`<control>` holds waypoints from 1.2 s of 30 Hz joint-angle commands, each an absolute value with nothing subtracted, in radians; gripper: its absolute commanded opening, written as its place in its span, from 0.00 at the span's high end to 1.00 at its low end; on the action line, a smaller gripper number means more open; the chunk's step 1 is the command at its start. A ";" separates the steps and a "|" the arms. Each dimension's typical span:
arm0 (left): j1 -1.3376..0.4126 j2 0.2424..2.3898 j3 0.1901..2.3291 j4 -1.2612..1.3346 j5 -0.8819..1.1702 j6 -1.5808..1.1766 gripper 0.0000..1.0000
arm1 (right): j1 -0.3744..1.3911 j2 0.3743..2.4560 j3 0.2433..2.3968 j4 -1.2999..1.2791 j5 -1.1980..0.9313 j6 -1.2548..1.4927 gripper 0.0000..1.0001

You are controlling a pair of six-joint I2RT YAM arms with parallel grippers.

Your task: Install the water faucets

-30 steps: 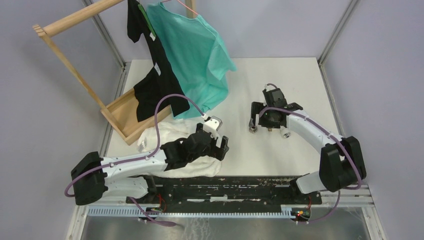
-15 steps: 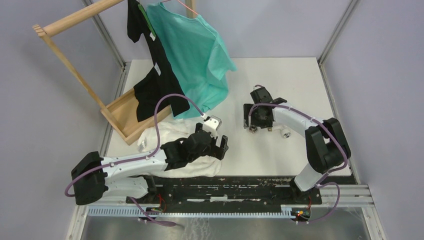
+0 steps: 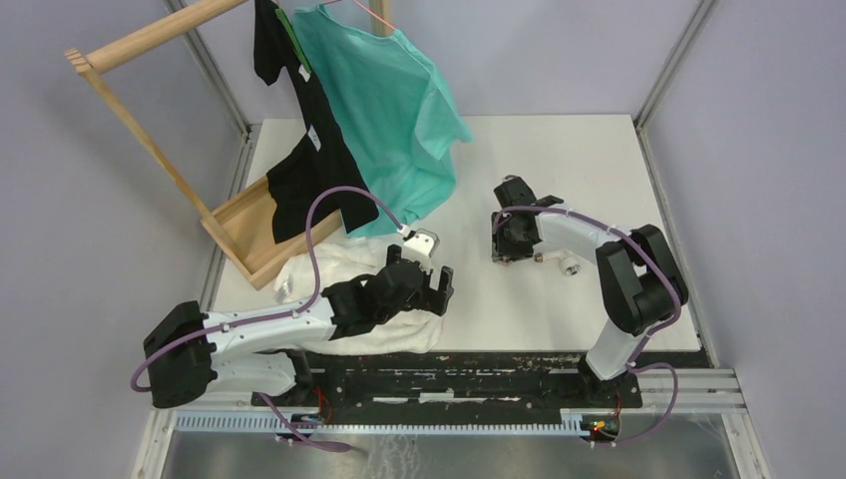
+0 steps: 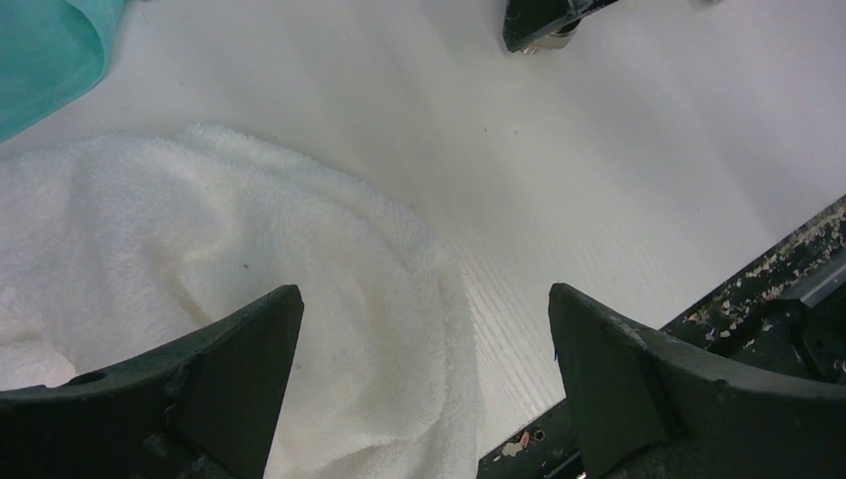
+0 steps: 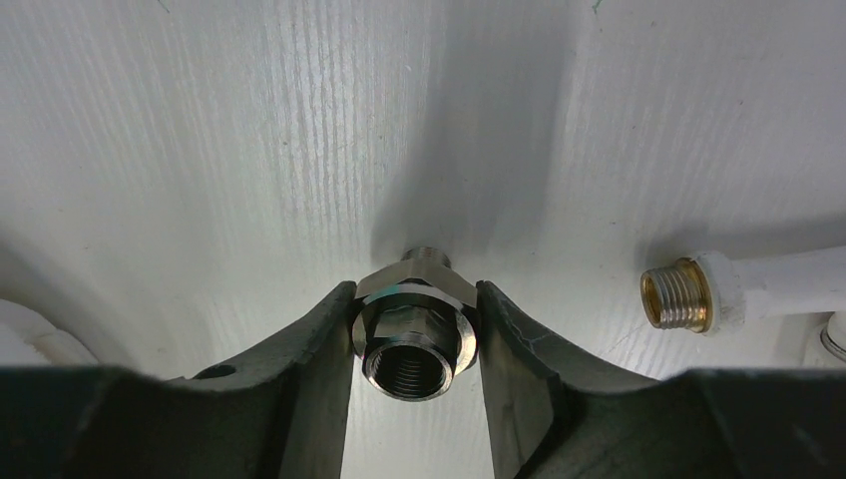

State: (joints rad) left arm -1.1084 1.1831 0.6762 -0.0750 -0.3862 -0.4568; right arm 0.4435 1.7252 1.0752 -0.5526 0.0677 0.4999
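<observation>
The right gripper (image 5: 414, 296) is clamped on the silver threaded fitting (image 5: 414, 349), which sits on the surface (image 5: 249, 150) near the white spout (image 5: 768, 284). The left gripper (image 4: 424, 299) gapes wide above a white towel (image 4: 200, 249). A black shirt (image 3: 309, 170) hangs into the wooden tray (image 3: 239, 225).

From above, the silver fitting (image 5: 417, 334) cannot be made out beneath the right pincer (image 3: 507, 249), and the white spout (image 3: 569, 265) is largely in view. The right wrist view cuts the spout off at its right edge. The left wrist view crops the towel (image 4: 249, 299) at left and near.
</observation>
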 commanded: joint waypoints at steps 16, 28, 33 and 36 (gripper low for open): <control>-1.084 0.910 0.610 0.222 -0.413 -0.481 0.01 | 0.180 1.299 0.787 0.108 -0.739 0.917 1.00; -0.785 0.899 0.682 0.203 0.238 -0.512 0.01 | 0.181 1.377 0.622 1.038 -0.922 1.669 1.00; -0.723 0.994 0.757 0.205 0.454 -0.442 0.01 | 0.189 1.506 0.569 1.438 -0.888 1.996 1.00; -0.722 1.065 0.818 0.187 0.569 -0.378 0.00 | 0.208 1.539 0.570 1.442 -0.891 2.023 1.00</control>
State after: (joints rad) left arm -0.7277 1.0088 0.7078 0.1444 0.3294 -0.4957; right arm 0.1883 1.5143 0.5678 1.1305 -0.8612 1.8194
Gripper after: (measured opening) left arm 0.993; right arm 0.491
